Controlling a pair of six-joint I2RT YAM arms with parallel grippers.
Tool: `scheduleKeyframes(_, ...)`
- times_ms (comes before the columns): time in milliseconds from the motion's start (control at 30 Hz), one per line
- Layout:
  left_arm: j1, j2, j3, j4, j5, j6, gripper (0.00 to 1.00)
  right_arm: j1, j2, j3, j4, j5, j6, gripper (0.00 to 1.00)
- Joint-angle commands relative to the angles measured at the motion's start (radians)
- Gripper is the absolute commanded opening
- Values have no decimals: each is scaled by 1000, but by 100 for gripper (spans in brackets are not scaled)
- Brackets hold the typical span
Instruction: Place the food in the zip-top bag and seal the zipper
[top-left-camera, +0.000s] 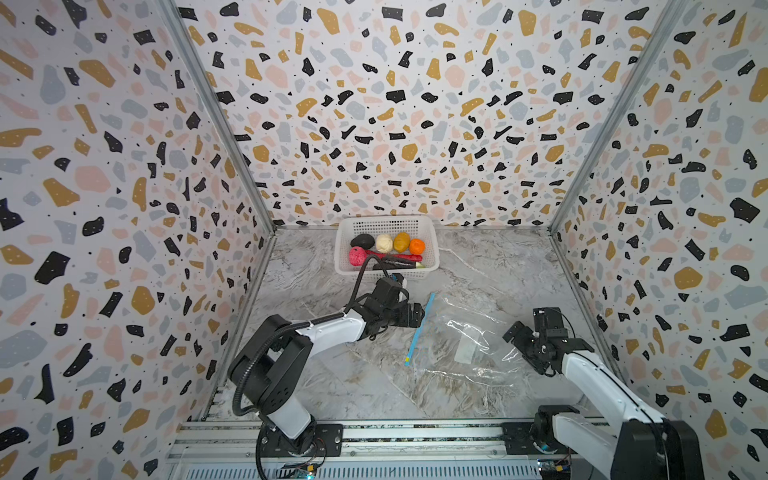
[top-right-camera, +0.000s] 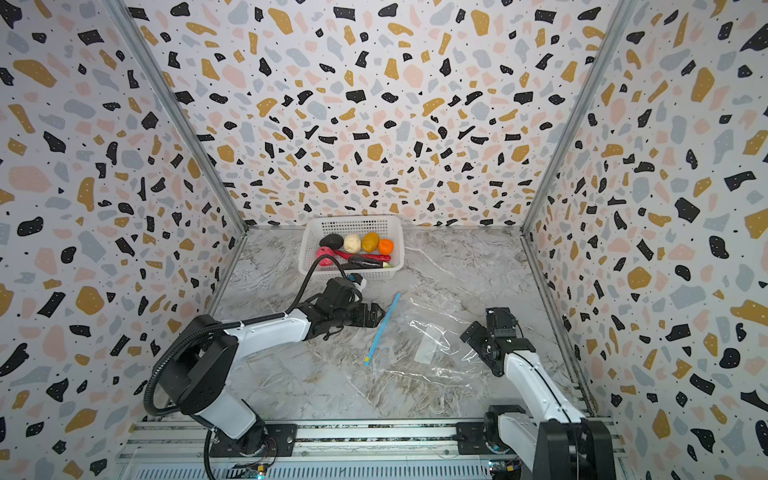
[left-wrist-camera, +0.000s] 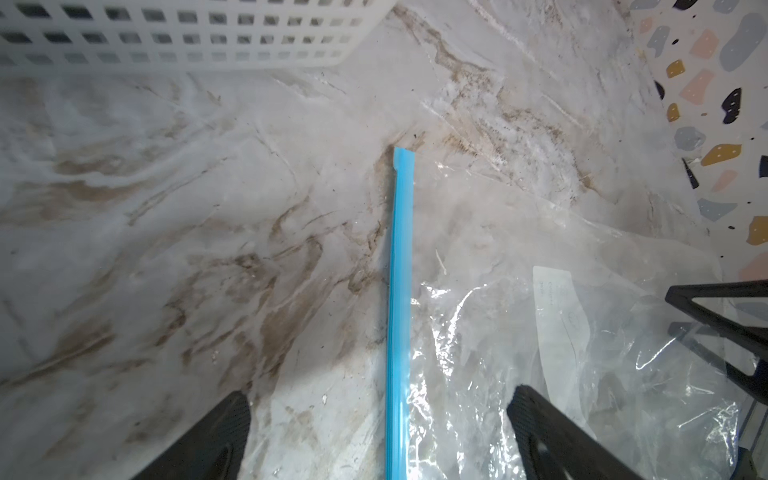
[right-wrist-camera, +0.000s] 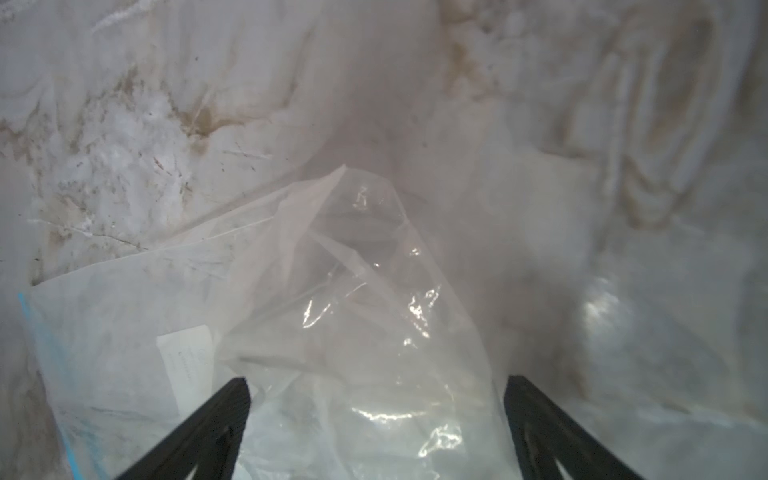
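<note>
Two arms reach low over the marble table (top-left-camera: 316, 374), left gripper (top-left-camera: 417, 316) spread wide astride the thin blue zipper (top-left-camera: 415, 340), holding nothing; right gripper (top-left-camera: 517, 345) equally agape, empty, above the flat, crinkly clear zip-top bag (top-left-camera: 469, 332); the food (top-left-camera: 384, 243) fills the white perforated basket (top-left-camera: 386, 219).

A grey-and-brown marble-patterned tabletop (top-left-camera: 316, 374) carries two things. A white perforated plastic basket (top-left-camera: 386, 227) stands at its far edge. Nearer and right of the middle, apart from the basket, a clear crinkly zip-top bag (top-left-camera: 478, 328) lies flat. Its light blue zipper (top-left-camera: 415, 340) runs along the left edge, with the yellow tip (top-left-camera: 408, 360) at the near end.
</note>
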Motion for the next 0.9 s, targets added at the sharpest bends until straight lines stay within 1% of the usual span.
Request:
scheduleKeyframes(0, -3, 18, 20, 34, 14, 3, 100, 32, 106, 65, 118, 8, -75, 98)
scheduleKeyframes(167, -1, 18, -26, 70, 25, -16, 99, 57, 159, 79, 195, -3, -130, 97)
scheduleKeyframes(367, -3, 32, -94, 95, 30, -29, 99, 77, 230, 121, 223, -1, -158, 98)
scheduleKeyframes(500, -7, 56, -127, 120, 51, -41, 99, 85, 243, 138, 233, 14, -184, 99)
scheduleKeyframes(700, -63, 65, -148, 166, 82, -55, 97, 86, 238, 153, 240, -18, -243, 100)
scheduleKeyframes(867, -116, 76, -190, 220, 114, -75, 93, 84, 233, 187, 246, -50, -293, 100)
